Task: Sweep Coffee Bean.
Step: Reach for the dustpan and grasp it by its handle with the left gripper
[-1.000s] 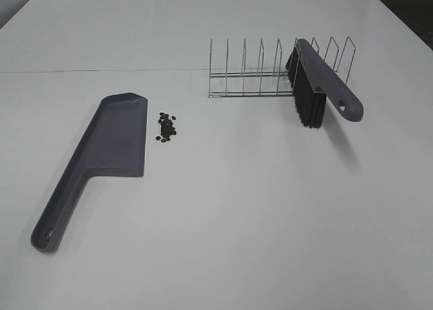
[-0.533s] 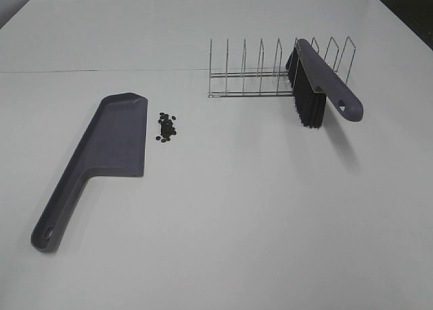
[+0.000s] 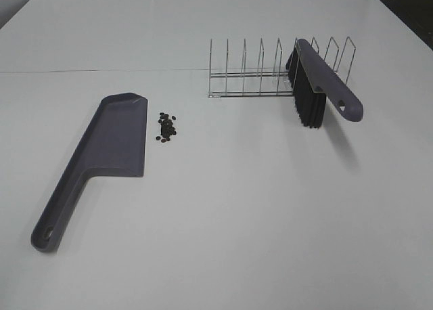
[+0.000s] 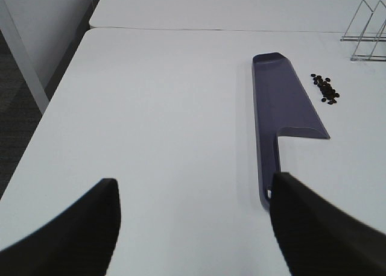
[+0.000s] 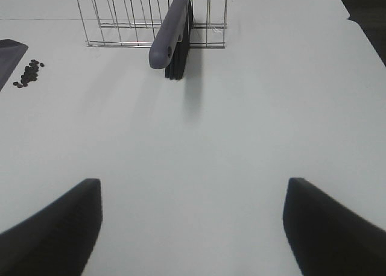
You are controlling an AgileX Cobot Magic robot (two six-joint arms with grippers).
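Note:
Several tiny dark coffee beans [image 3: 166, 126] lie in a small pile on the white table, just right of the purple-grey dustpan [image 3: 111, 144], which lies flat with its handle toward the front left. The matching brush [image 3: 318, 86] rests propped in a wire rack [image 3: 260, 76] at the back right, bristles down. Neither gripper appears in the high view. In the left wrist view my left gripper [image 4: 193, 228] is open, well short of the dustpan [image 4: 280, 101] and the beans [image 4: 324, 88]. My right gripper [image 5: 192, 228] is open too, far from the brush [image 5: 175, 29] and beans [image 5: 28, 73].
The table's left edge [image 4: 57, 89] drops off to a dark floor. A seam [image 3: 101, 71] runs across the table behind the dustpan. The table's far right corner [image 5: 353, 17] shows in the right wrist view.

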